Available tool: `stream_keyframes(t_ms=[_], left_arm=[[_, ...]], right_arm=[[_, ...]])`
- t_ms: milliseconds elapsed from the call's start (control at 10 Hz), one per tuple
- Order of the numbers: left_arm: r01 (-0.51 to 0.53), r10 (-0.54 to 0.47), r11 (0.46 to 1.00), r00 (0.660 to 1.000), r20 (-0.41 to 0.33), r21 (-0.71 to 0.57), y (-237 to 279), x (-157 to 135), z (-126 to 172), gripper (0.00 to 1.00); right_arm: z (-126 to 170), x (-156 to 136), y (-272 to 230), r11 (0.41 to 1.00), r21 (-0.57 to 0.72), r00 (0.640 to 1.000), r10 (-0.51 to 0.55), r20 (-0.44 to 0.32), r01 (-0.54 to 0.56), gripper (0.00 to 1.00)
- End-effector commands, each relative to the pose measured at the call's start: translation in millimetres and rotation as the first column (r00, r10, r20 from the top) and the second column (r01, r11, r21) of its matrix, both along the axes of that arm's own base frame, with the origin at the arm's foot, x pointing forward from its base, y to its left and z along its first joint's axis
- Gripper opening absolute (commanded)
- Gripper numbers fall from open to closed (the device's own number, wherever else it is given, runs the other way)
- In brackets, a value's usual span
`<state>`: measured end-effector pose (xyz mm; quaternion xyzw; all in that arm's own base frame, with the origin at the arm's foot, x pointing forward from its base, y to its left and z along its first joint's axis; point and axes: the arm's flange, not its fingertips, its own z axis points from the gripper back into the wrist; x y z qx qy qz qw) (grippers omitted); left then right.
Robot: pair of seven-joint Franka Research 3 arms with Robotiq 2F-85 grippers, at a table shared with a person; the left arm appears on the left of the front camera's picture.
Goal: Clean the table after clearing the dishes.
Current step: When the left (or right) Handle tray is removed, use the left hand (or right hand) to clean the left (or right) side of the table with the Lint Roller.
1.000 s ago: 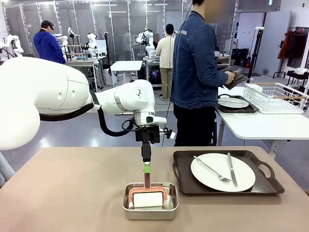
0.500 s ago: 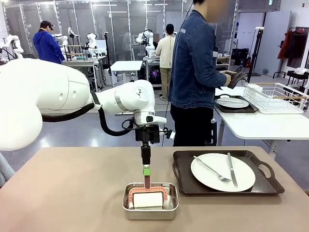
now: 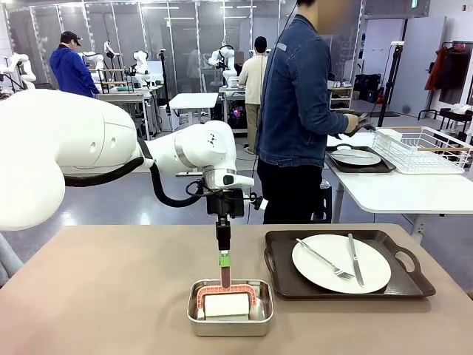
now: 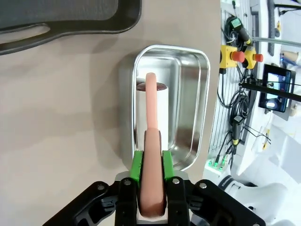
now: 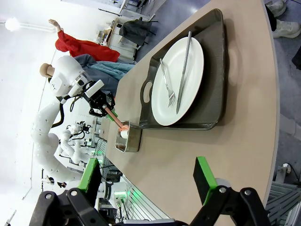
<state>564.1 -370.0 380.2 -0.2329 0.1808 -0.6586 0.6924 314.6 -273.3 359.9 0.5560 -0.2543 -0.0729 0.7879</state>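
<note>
Steel pan [image 3: 230,329] beside dish tray [image 3: 281,260]; left fingers [image 4: 137,165] clamp pink handle [image 4: 151,108].

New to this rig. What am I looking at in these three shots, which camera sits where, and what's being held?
Two white robot arms at a tan table. The front view looks across it from the robot's side; the other two come from a camera on each wrist. The left gripper is shut on the pink handle of a white-headed tool whose head sits in a steel pan. The right gripper is open, holding nothing. Beside the pan, a dark tray carries a white plate, fork and knife. A person stands beyond.
</note>
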Motion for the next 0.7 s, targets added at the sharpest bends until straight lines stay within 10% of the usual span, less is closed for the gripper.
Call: stream_keyframes(t_ms=[0, 200, 300, 400, 600], left_arm=[[-0.088, 0.088, 0.996, 0.995, -0.052, -0.01, 8, -21, 40, 0.09], [-0.26, 0.26, 0.965, 0.966, 0.005, 0.04, 31, -54, 97, 0.09], [-0.442, 0.442, 0.897, 0.896, 0.043, 0.005, 50, -66, 119, 0.09], [-0.613, 0.613, 0.79, 0.788, 0.058, -0.024, 76, -73, 131, 0.09], [-0.912, 0.918, 0.396, 0.398, 0.002, -0.107, 149, -78, 136, 0.09]], right_arm=[[4, -1, 0, 1.0, 0.009, 1.0, 0.0, 0.008, 0.0, 1.0], [4, -1, 0, 1.0, 0.009, 1.0, 0.0, 0.008, 0.0, 1.0], [4, -1, 0, 1.0, 0.009, 1.0, 0.0, 0.008, 0.0, 1.0], [4, -1, 0, 1.0, 0.009, 1.0, 0.0, 0.008, 0.0, 1.0], [4, -1, 0, 1.0, 0.009, 1.0, 0.0, 0.008, 0.0, 1.0]])
